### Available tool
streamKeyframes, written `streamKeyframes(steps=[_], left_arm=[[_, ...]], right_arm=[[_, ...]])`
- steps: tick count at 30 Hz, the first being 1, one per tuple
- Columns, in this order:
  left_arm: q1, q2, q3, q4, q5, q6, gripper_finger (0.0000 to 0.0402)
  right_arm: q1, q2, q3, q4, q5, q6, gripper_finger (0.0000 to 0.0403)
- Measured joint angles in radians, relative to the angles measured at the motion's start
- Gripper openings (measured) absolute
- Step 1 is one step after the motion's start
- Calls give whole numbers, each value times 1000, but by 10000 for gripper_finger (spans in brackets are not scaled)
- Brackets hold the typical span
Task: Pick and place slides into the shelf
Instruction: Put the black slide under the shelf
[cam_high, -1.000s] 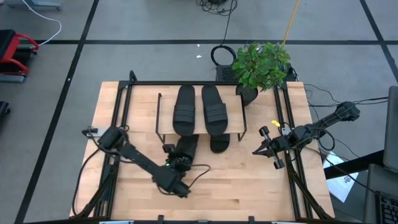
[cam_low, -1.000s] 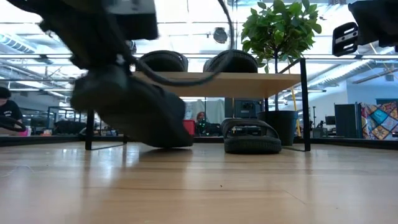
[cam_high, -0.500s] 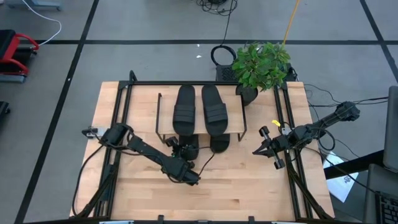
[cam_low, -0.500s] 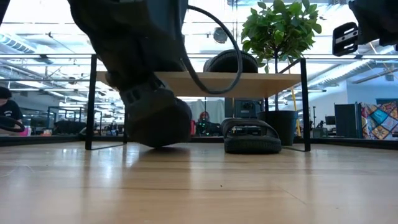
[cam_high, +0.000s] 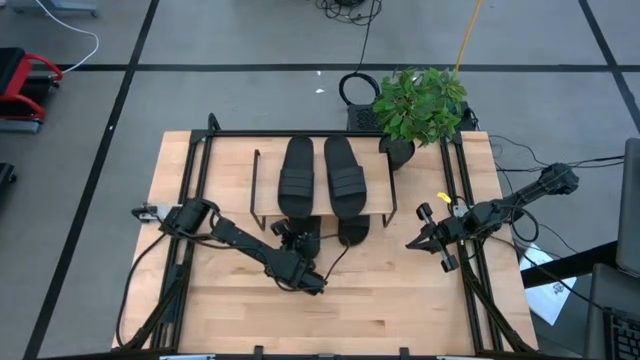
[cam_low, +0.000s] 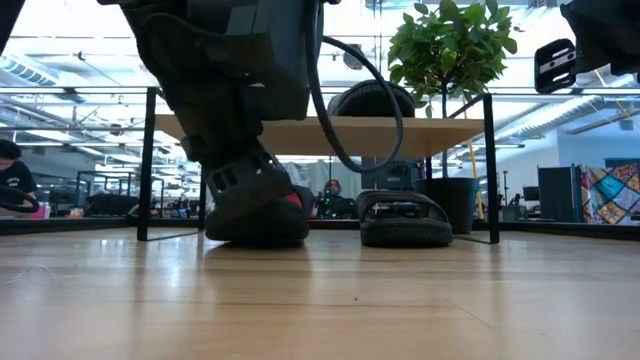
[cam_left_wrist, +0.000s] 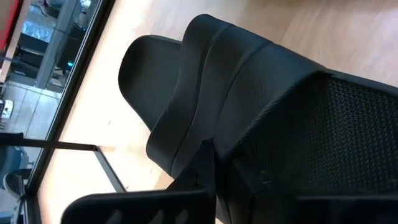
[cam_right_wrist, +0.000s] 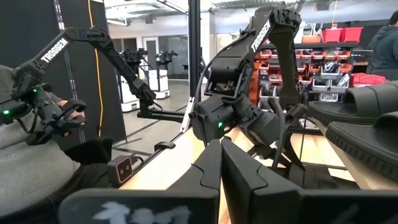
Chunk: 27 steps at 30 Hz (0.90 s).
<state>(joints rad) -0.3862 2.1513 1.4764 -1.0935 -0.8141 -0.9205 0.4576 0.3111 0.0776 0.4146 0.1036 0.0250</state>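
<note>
Two black slides (cam_high: 297, 175) (cam_high: 345, 175) lie side by side on the wooden top of the shelf (cam_high: 378, 190). A third slide (cam_high: 351, 232) rests on its sole on the table under the shelf's right half, its near end sticking out. My left gripper (cam_high: 290, 245) is shut on the fourth slide (cam_low: 255, 215), which lies under the shelf's left half. My right gripper (cam_high: 425, 237) waits shut near the table's right edge, above the table. My left gripper pinches the ribbed strap (cam_left_wrist: 208, 146) of the fourth slide between its two fingers. The fingers come from the table's near side, slanting down toward the shelf. The slide sits about level with its sole on the table (cam_low: 250, 238), its far end beneath the shelf top.
A potted plant (cam_high: 420, 105) stands at the shelf's far right corner. The shelf's thin black legs (cam_low: 492, 170) flank the two lower slides. Bare tabletop (cam_high: 380, 300) lies between the shelf and the near edge. People show in the room beyond.
My left gripper has carried the slide down and toward the table's right, rolling its wrist. The slide, which hung tilted and lifted in front of the shelf's left leg, now lies level on the table under the shelf's left half.
</note>
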Motion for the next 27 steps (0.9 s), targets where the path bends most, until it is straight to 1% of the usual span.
streamKeyframes(steps=[4,8,12,21,24,27], left_arm=[[0,0,-1,0,3,25,21],[0,0,-1,0,7,28,47],[0,0,-1,0,19,74,82],[-9,-2,26,-7,49,171,180],[-16,-2,55,-26,51,207,204],[-28,-2,87,-36,35,257,218]], right_arm=[[0,3,0,0,0,-1,0],[0,5,0,0,0,-4,0],[0,5,0,0,0,-5,0],[0,5,0,0,-1,-3,0],[0,5,0,0,-1,-3,0],[0,5,0,0,-1,-3,0]])
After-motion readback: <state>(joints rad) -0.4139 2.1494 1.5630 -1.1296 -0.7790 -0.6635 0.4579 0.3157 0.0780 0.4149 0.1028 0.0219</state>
